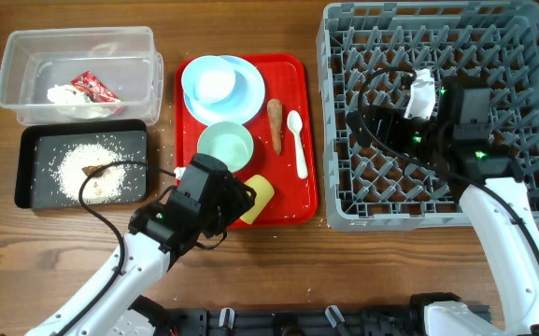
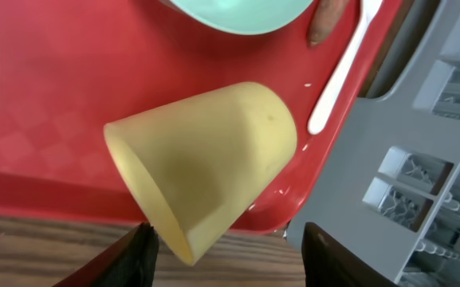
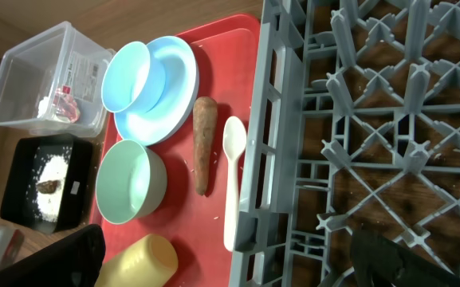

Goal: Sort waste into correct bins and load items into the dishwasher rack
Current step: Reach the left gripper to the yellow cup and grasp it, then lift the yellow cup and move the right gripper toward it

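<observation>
The left gripper (image 2: 228, 257) hangs low over the near edge of the red tray (image 2: 46, 96). Its jaws stand apart and clasp nothing. The rim of the yellow cup (image 2: 206, 171) sits just inside the gap, close to one finger and clear of the other.

The cup lies on its side near the tray's front corner on the rack side, just short of the raised lip. This is where I judge the trouble to be:

- **Squeezing out:** the wall tapers, so jaws that close across it may push the cup forward rather than seat on it.
- **Rolling:** a round cup on a slick tray turns easily if one finger touches before the other.
- **Knocking things:** a shove along its length would drive the closed end into the spoon (image 2: 341, 72) (whose handle lies just beside it). A sideways shove could tip the cup over the lip onto the table (image 2: 54, 247).

A grip across the rim, or one finger inside the mouth, looks safer to me than a pinch on the slope.

The cup's long axis runs diagonally across the tray corner. The open mouth faces the gripper and the table's front edge. The closed, rounded base points away, toward the spoon and the rack (image 2: 421, 159).

The right gripper (image 3: 226, 243) hangs over the rack with its jaws spread wide and empty, well apart from the cup.
</observation>
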